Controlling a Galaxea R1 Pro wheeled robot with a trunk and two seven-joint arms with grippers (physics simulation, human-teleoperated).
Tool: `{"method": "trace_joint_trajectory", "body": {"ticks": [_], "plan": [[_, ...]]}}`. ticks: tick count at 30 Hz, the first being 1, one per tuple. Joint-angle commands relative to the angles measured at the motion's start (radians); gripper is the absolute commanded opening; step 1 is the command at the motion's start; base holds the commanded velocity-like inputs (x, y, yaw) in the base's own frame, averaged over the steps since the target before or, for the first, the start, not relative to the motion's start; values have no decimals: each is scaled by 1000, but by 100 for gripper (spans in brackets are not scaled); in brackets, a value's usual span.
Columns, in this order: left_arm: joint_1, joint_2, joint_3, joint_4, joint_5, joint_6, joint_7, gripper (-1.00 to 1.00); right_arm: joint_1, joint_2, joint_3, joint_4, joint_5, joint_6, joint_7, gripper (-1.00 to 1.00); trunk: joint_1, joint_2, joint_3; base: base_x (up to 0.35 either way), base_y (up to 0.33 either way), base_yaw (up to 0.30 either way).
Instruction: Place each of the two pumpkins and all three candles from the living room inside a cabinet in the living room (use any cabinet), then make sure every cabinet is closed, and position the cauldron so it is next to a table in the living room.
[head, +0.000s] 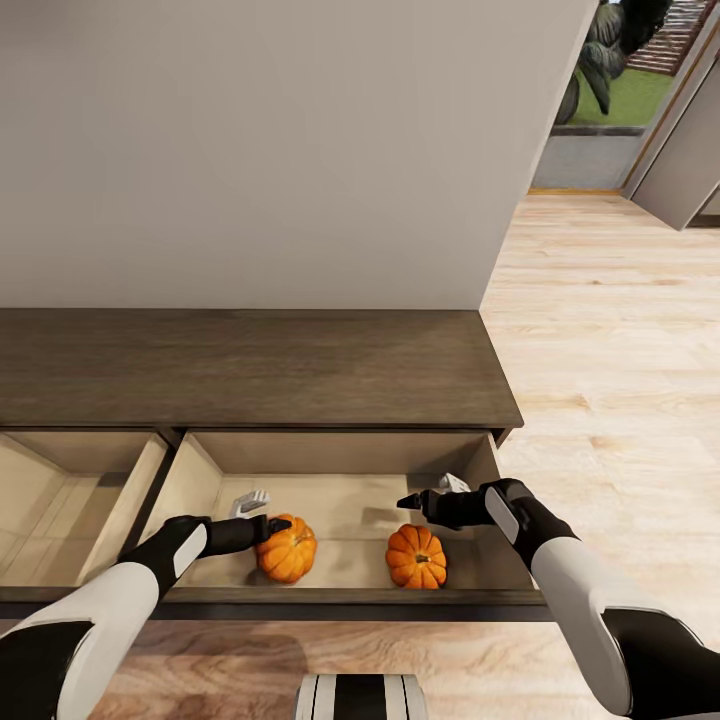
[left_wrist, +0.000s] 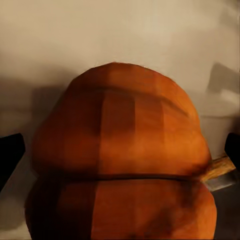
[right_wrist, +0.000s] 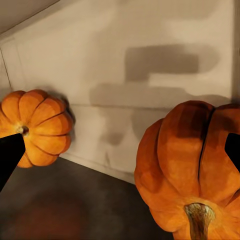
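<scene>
Resting in the open cabinet (head: 250, 370) drawer — two pumpkins (head: 287, 549), undersides hidden.

Overhead head view; wrist views perhaps drawer-deep.

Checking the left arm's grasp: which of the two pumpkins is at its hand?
The left pumpkin, at the left hand; the other pumpkin sits under the right hand.
</scene>
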Motion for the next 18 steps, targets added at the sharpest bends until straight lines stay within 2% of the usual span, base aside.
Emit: {"method": "trace_joint_trajectory", "body": {"ticks": [1, 6, 10, 14, 16, 18], "plan": [[35, -1, 5, 0, 0, 0, 0, 100, 0, 0, 0, 0, 0, 0, 0, 100, 0, 0, 0, 0, 0, 0], [35, -5, 5, -2, 0, 0, -1, 100, 0, 0, 0, 0, 0, 0, 0, 100, 0, 0, 0, 0, 0, 0], [34, 9, 11, -24, 1, -27, -1, 100, 2, 0, 0, 0, 0, 0, 0, 100, 0, 0, 0, 0, 0, 0], [34, 44, 13, -57, 3, -58, -3, 100, 2, 1, 0, 0, 0, 0, 0, 100, 0, 0, 0, 0, 0, 0], [34, 69, 12, -127, 6, -56, -9, 100, 2, 1, 0, 0, 0, 0, 0, 100, 0, 0, 0, 0, 0, 0], [35, 83, 11, -174, 8, -52, -11, 100, 2, 0, 0, 0, 0, 0, 0, 100, 0, 0, 0, 0, 0, 0]]}}
